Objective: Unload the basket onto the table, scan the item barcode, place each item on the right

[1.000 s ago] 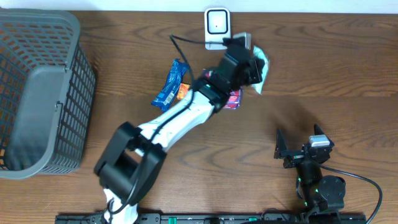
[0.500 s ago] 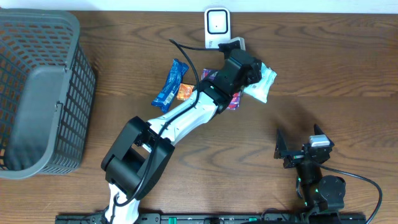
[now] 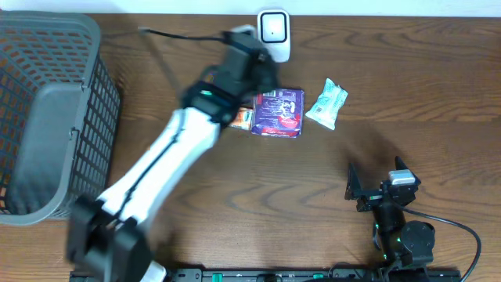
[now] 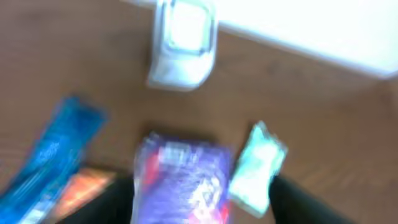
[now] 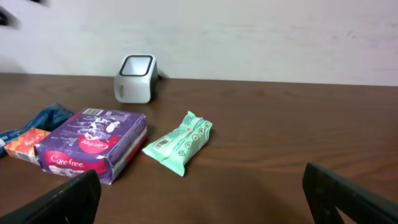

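Observation:
The white barcode scanner (image 3: pixel 274 33) stands at the table's far edge. A mint-green packet (image 3: pixel 327 103) lies flat and free, just right of a purple pack (image 3: pixel 278 112). My left gripper (image 3: pixel 252 66) hovers left of the scanner, blurred by motion. In the left wrist view its dark fingers (image 4: pixel 112 205) stand wide apart with nothing held; the purple pack (image 4: pixel 183 183) and mint packet (image 4: pixel 255 168) lie on the table below, the scanner (image 4: pixel 181 43) beyond. My right gripper (image 3: pixel 376 192) rests open near the front, facing the mint packet (image 5: pixel 178 143) and the scanner (image 5: pixel 135 79).
A grey mesh basket (image 3: pixel 47 117) fills the left side. An orange packet (image 3: pixel 241 119) lies against the purple pack's left edge, and a blue wrapper (image 5: pixel 46 118) lies to the left of it. Bare wood stretches right of the mint packet and in front of the right gripper.
The left gripper opened and let go of the mint packet, which now lies on the table. The left arm then swung left, away from it. The right arm stayed still.

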